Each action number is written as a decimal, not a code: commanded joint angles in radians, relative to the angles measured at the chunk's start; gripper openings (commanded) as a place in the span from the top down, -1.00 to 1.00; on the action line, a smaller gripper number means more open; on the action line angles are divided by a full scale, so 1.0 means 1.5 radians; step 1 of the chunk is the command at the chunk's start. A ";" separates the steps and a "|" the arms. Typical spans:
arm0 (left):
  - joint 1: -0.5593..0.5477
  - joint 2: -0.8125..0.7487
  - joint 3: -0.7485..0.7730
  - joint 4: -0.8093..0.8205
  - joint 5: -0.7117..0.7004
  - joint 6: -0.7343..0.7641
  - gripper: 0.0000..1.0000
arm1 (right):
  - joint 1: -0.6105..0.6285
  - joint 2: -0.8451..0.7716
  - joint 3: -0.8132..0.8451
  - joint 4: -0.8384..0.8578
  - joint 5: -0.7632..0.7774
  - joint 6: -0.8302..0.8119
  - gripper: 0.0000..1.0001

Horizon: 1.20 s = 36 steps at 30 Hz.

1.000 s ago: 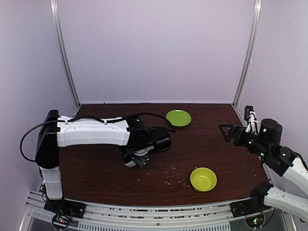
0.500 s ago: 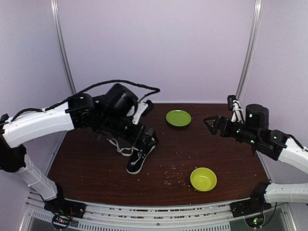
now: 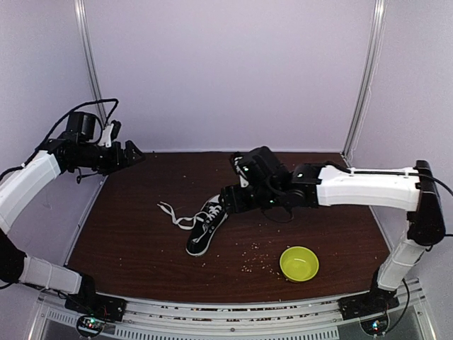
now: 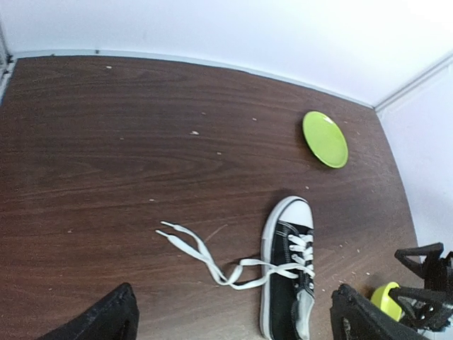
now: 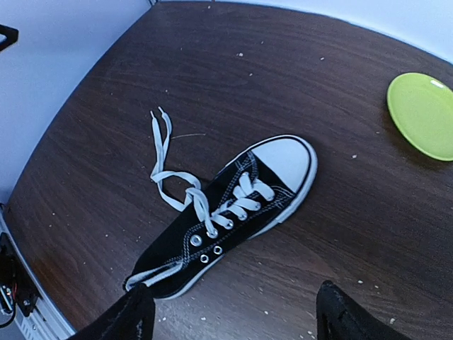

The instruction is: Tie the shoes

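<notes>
Shoe [image 3: 207,230] lies on the table [image 3: 333,241], just below and ahead of the right gripper [image 3: 228,200]. Laces [image 3: 173,214] trail off the shoe to that gripper's left. In the right wrist view the plate [image 5: 423,113] sits ahead and to the right, beyond the toe. Bowl [image 3: 299,263] sits behind the right gripper, toward the near table edge. Left gripper [image 3: 133,154] hangs over the far left edge, well apart from the shoe, with the laces between them.

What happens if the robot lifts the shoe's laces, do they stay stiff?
Probably not. The laces lie in loose curves on the table, so they would likely droop. They look thin and flat, so they may slip out easily.
</notes>
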 commanded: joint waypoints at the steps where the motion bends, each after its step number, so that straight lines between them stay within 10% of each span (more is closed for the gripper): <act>1: 0.027 -0.032 -0.016 0.021 -0.102 0.078 -0.94 | 0.028 0.148 0.145 -0.105 0.017 -0.037 -0.52; 17: 0.028 -0.078 -0.082 0.027 -0.166 0.110 -0.92 | 0.033 0.469 0.482 -0.264 0.031 -0.034 0.00; 26: 0.028 -0.071 -0.082 0.025 -0.164 0.112 -0.92 | 0.041 0.387 0.359 -0.220 -0.037 -0.039 0.99; 36: 0.028 -0.081 -0.083 0.018 -0.210 0.118 -0.92 | 0.071 0.160 0.048 -0.183 -0.092 -0.022 1.00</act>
